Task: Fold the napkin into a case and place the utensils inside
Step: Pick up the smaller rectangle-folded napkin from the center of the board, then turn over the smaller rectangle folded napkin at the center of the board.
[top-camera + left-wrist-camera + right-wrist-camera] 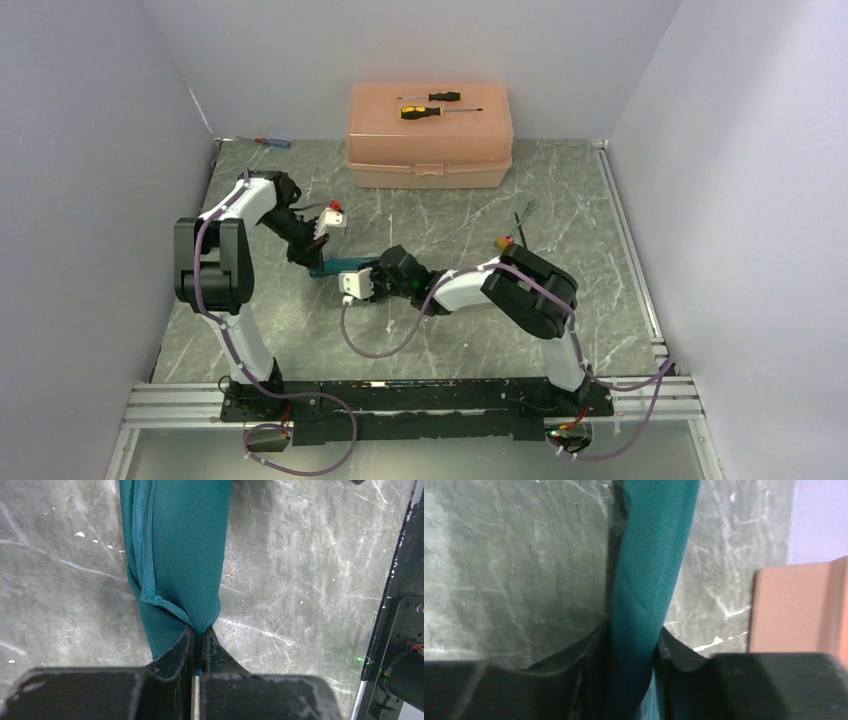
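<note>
The teal napkin (340, 265) is bunched into a narrow strip stretched between my two grippers at the table's middle. My left gripper (318, 266) is shut on one end of it. In the left wrist view the cloth (180, 555) is pinched between the tips of the left gripper (201, 629), with a hemmed fold beside them. My right gripper (365, 272) has its jaws around the other end. In the right wrist view the strip (649, 555) fills the gap of the right gripper (634, 630) and both fingers press against it. A thin dark utensil (524, 218) lies behind the right arm.
A peach plastic box (430, 135) stands at the back, also seen as the box (794, 610) at the right of the right wrist view. Two yellow-and-black screwdrivers (440, 105) lie on its lid. A small red-and-blue screwdriver (272, 142) lies at the back left.
</note>
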`<state>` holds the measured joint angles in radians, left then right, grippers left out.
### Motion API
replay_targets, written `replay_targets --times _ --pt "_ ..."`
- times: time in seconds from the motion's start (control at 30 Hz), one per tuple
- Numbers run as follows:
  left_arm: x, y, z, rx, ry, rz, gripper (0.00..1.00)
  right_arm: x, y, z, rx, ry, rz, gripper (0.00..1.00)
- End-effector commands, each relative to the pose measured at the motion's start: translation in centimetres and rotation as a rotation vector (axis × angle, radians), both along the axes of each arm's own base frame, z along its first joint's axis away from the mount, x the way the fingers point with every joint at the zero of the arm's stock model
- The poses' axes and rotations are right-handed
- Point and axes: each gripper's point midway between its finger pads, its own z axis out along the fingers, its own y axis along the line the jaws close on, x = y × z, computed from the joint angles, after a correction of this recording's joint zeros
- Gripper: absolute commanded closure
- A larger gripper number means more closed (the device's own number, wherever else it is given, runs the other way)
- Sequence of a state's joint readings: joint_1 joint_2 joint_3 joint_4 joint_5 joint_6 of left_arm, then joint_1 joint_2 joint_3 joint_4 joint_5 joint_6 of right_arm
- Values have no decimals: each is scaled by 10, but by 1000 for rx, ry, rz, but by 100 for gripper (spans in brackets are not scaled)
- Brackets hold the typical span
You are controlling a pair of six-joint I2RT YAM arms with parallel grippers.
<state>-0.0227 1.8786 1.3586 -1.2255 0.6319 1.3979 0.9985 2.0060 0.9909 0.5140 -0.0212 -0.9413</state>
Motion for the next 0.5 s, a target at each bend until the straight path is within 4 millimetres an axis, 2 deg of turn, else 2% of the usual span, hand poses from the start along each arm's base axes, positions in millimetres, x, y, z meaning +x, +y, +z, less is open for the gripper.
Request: replay_targets --times 0.0,0.03,0.13,0.2,0.3,0.47 --pt "-8 -4 25 -44 25 -32 97 2 -1 -17 -82 110 -43 76" --pt "-9 -4 28 -46 28 -33 97 1 0 -13 -83 136 -42 84" --pt "-15 -5 34 -51 45 -43 97 -11 6 9 -49 268 -9 100" --pt "-19 -6 41 -60 53 -48 97 -25 7 28 -39 390 7 100" --pt "-30 -8 50 -74 80 -50 97 -57 -4 42 -75 555 45 100" --pt "-74 -14 63 -103 182 -92 97 -117 -33 55 -161 824 107 100"
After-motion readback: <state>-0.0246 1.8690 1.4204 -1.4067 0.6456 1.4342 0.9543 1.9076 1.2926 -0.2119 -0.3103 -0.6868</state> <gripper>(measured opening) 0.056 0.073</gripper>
